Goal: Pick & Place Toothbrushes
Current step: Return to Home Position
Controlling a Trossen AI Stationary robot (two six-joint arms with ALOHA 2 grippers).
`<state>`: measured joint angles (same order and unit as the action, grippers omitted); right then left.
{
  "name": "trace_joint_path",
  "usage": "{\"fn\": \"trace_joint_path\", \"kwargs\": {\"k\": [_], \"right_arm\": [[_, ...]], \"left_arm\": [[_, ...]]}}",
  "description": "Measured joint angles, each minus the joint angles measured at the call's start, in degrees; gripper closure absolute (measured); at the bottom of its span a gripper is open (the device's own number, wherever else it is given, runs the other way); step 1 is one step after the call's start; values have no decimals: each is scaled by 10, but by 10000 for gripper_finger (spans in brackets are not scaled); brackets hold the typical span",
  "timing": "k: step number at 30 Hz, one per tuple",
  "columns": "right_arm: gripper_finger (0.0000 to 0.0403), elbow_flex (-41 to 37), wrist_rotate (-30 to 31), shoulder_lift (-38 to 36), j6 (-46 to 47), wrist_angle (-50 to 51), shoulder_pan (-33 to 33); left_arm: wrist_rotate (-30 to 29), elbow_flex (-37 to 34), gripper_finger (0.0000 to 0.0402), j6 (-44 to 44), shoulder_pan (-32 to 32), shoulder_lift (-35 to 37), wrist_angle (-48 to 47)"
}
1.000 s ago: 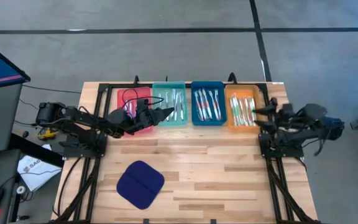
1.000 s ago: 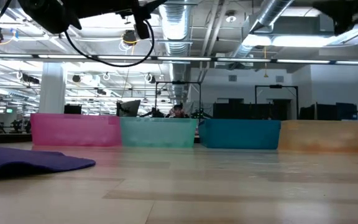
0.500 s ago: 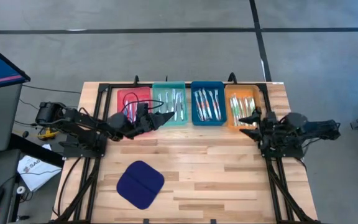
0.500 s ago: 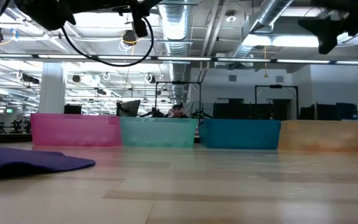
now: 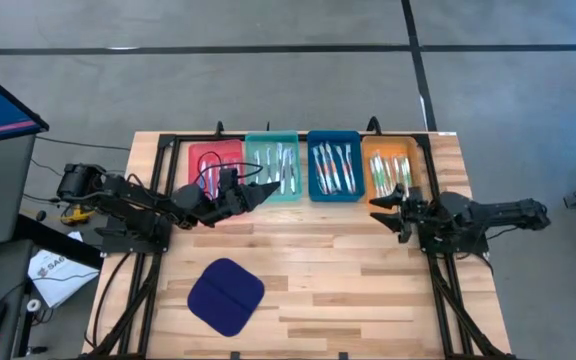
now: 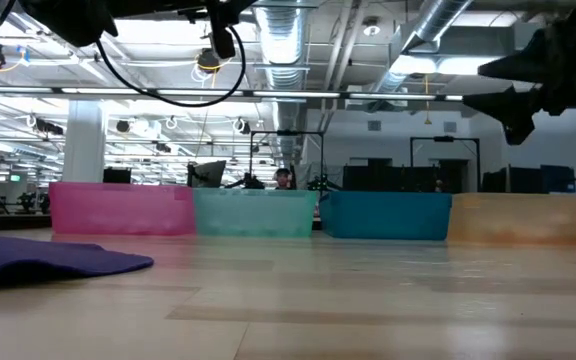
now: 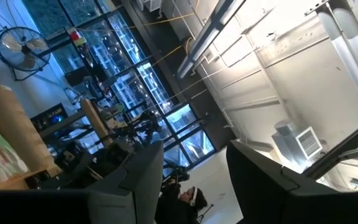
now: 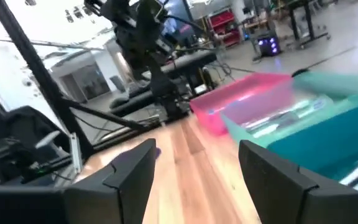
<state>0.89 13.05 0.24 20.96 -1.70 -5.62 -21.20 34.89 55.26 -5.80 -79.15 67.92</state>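
Four trays stand in a row along the table's far edge: red (image 5: 208, 158), teal (image 5: 258, 150), blue (image 5: 315, 145) and orange (image 5: 370, 160). Toothbrushes lie in the teal (image 5: 282, 166), blue (image 5: 333, 168) and orange (image 5: 389, 176) trays; I see a few in the red one too. My left gripper (image 5: 268, 186) hangs open and empty above the near edge of the red and teal trays, tipped upward (image 7: 194, 168). My right gripper (image 5: 379, 210) is open and empty just in front of the orange tray, held level above the table (image 8: 197, 168) (image 6: 478, 86).
A dark blue rounded pad (image 5: 226, 296) lies flat on the wood near the table's front left. Bare tabletop (image 5: 338, 270) spreads between the trays and the near edge. Black arm frames run along both table sides (image 5: 138, 260) (image 5: 453, 290).
My right gripper has come down from above the orange tray and moved toward the table's near edge and a little leftward, rolling slightly. It stays open and empty. The trays and toothbrushes have kept their places.
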Motion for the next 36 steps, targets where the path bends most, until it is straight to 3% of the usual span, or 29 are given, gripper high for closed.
{"fn": "trace_joint_path", "kwargs": {"k": [3, 13, 16, 22, 26, 32, 36], "right_arm": [[178, -4, -26, 8, 2, -22, 11], [178, -5, -27, 23, -14, -9, 29], [178, -5, -27, 23, -14, -9, 29], [178, -5, -27, 23, -14, -9, 29], [178, -5, -27, 23, -14, -9, 29], [178, -5, -27, 23, -14, -9, 29], [178, -5, -27, 23, -14, -9, 29]], "left_arm": [[0, 0, 229, -11, 0, 0, 0], [2, 0, 229, -24, 0, 0, -2], [39, 0, 229, -24, 2, 2, -3], [96, -1, 229, -202, 9, 38, -21], [93, -1, 229, -272, 9, 99, -104], [92, -1, 229, -331, 5, 224, -308], [96, -1, 229, -366, -20, 290, -365]]}}
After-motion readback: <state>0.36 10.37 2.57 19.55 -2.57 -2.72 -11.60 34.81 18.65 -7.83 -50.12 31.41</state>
